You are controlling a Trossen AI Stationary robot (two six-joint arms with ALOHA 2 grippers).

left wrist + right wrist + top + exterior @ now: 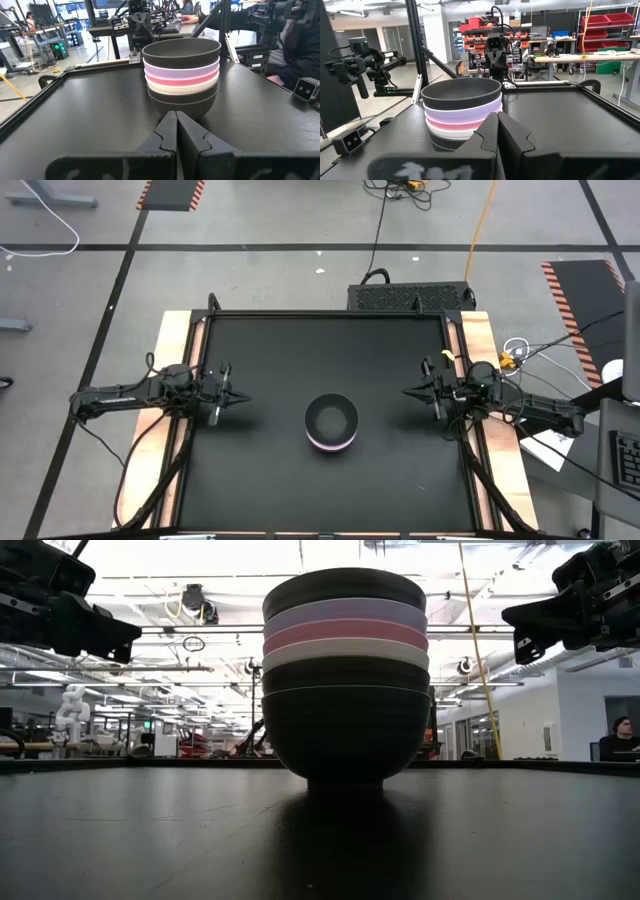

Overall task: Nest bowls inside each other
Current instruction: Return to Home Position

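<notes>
Stack [331,423]: six bowls nested into one pile, upright near the middle of the desk [260,480], between the two arms and well apart from both.
Order, top down: top bowl [345,582], black; lavender bowl [345,612]; pink bowl [345,633]; white bowl [345,651]; then two more black ones, the bottom bowl [345,730] standing on the desk.
Contents: each bowl holds the one above it; the top bowl looks empty in the high and wrist views.
Left gripper [236,397]: near the left edge of the desk, pointing toward the stack; fingers [167,132] pressed together, holding nothing.
Right gripper [408,391]: near the right edge, mirrored toward the stack; fingers [487,137] likewise closed on nothing.
Step in hand: judged to be the return of both arms to rest; no loose bowl shows anywhere, so the nesting seems complete.
Next move: probably only settling both arms in a parked pose clear of the stack, with nothing to grasp.
Risk: slight; the rims sit level and the pile shows no lean.
</notes>
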